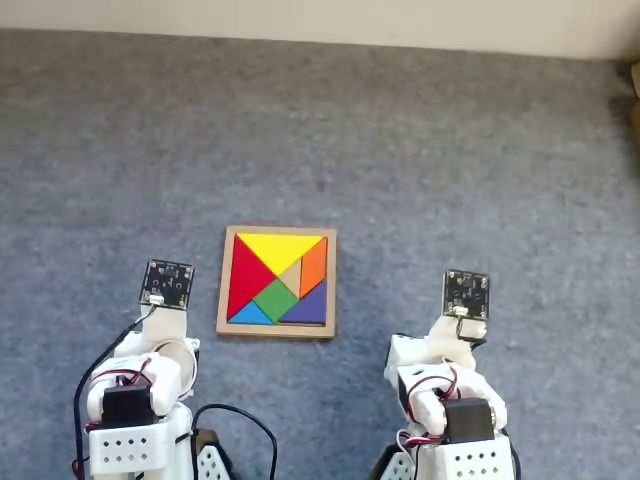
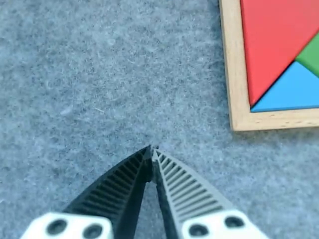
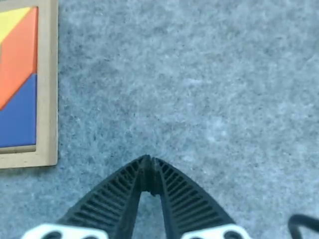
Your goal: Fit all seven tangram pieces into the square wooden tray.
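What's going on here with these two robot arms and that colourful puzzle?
Two robot arms sit on either side of a square wooden tray on grey carpet. The tray looks filled with coloured tangram pieces. A tan triangle near the middle could be a piece or bare wood. The left gripper and right gripper are both shut, hold nothing and sit apart from the tray.

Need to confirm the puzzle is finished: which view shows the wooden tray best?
The high view: the whole tray shows, all four edges. The left wrist view catches one corner by the red piece; the right wrist view another corner by the dark blue piece.
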